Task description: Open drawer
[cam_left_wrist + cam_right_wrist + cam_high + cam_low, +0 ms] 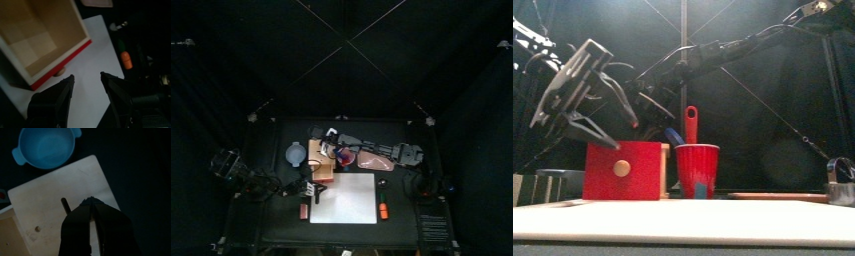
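The drawer is a tan wooden box with a red front and a round wooden knob. It stands pulled out, and its bare inside shows in the left wrist view. My left gripper is open just in front of the knob, apart from it and holding nothing. The front view shows the red front, with the left gripper hanging open above it. My right gripper is shut, its tip over the flat tan top of the wooden case. The right arm reaches across from the right in the top view.
A white board lies under and in front of the drawer. A red cup holding a red utensil stands beside the box. A blue bowl sits to the left of the box. An orange object lies at the board's edge.
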You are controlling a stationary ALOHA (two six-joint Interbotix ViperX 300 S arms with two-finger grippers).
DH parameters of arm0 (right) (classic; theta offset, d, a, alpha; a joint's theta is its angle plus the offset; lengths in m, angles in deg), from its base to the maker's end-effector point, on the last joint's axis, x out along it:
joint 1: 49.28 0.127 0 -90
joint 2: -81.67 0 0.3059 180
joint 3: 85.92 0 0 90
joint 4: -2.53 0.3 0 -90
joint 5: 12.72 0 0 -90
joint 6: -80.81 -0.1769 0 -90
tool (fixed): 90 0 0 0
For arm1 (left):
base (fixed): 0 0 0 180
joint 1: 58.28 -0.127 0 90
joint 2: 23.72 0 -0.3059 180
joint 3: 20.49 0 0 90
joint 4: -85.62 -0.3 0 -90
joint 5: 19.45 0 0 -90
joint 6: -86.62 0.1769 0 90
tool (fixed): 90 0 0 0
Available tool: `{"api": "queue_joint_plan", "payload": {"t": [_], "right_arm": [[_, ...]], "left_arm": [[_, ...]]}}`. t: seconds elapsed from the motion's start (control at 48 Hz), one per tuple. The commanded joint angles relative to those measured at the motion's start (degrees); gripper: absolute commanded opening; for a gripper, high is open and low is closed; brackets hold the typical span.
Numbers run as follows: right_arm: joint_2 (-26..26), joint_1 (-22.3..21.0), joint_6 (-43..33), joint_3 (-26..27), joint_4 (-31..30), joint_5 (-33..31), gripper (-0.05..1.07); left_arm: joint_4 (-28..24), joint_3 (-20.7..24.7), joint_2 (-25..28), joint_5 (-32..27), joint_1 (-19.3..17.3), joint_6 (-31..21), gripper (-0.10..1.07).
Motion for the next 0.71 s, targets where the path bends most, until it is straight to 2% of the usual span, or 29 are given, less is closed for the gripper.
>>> {"api": "queue_joint_plan", "payload": {"t": [0.0,0.146,0.271,0.458,0.688], "right_arm": [[-4.0,0.4,0.0,0.8,-0.3,1.0,0.04],[-4.5,1.1,0.0,0.4,0.2,0.5,0.04],[-5.9,2.5,0.1,-1.3,-0.4,0.2,0.04],[-9.9,4.2,0.0,-7.0,-0.2,0.1,0.04],[-19.2,5.3,-0.3,-17.1,0.5,0.5,0.04]], "left_arm": [[-2.4,-0.3,-2.5,0.6,0.1,-0.1,0.84],[-3.2,-2.5,-5.4,0.4,0.9,0.4,0.83],[-6.9,-5.3,-8.0,0.4,1.5,0.4,0.83],[-14.2,-6.7,-9.4,0.8,1.5,0.1,0.83],[-20.8,-6.6,-9.4,0.8,1.1,0.4,0.83]]}}
